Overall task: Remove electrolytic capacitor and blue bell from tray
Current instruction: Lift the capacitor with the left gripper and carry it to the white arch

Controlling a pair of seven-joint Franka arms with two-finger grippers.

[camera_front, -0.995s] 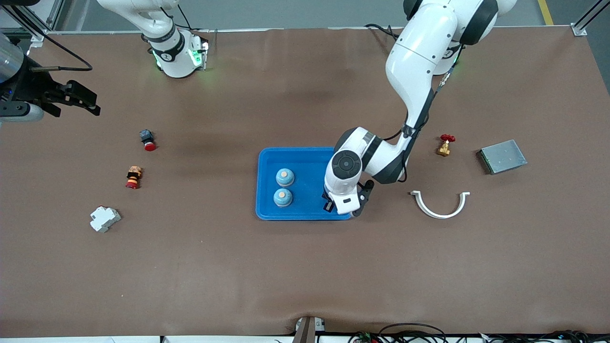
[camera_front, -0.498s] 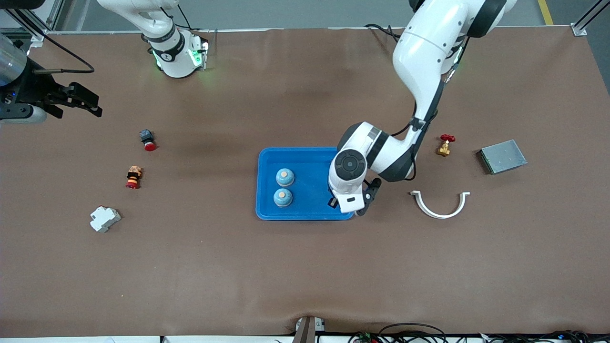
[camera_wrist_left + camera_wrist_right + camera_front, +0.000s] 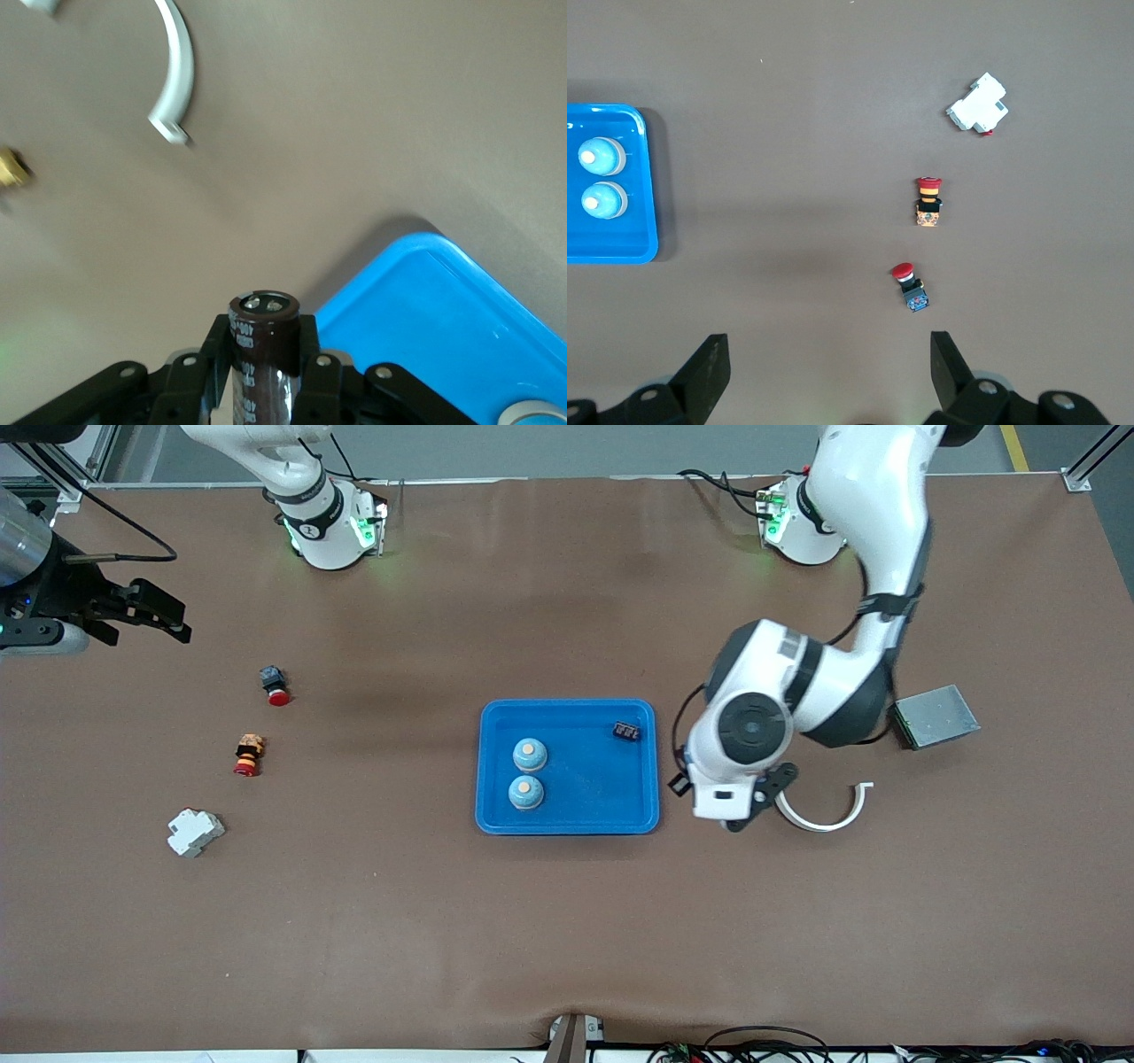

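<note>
My left gripper (image 3: 719, 808) hangs over the bare table just off the blue tray's (image 3: 567, 824) edge toward the left arm's end. It is shut on a dark brown cylindrical capacitor (image 3: 263, 332), seen in the left wrist view with its gripper (image 3: 263, 341) beside the tray corner (image 3: 443, 310). Two blue bells (image 3: 530, 754) (image 3: 525, 792) with tan buttons stand in the tray; both bells (image 3: 601, 156) (image 3: 604, 200) also show in the right wrist view. My right gripper (image 3: 173, 622) is open and empty and waits high at the right arm's end; its fingers (image 3: 709, 367) are wide apart.
A small black component (image 3: 626, 732) lies in the tray. A white curved clip (image 3: 819, 815) lies beside the left gripper and a grey box (image 3: 935, 716) farther out. Two red-capped buttons (image 3: 275, 685) (image 3: 249, 755) and a white breaker (image 3: 195, 832) lie toward the right arm's end.
My left gripper has moved from over the tray's edge out toward the left arm's end, still holding the capacitor. The small black component in the tray is now uncovered. The right arm has barely moved.
</note>
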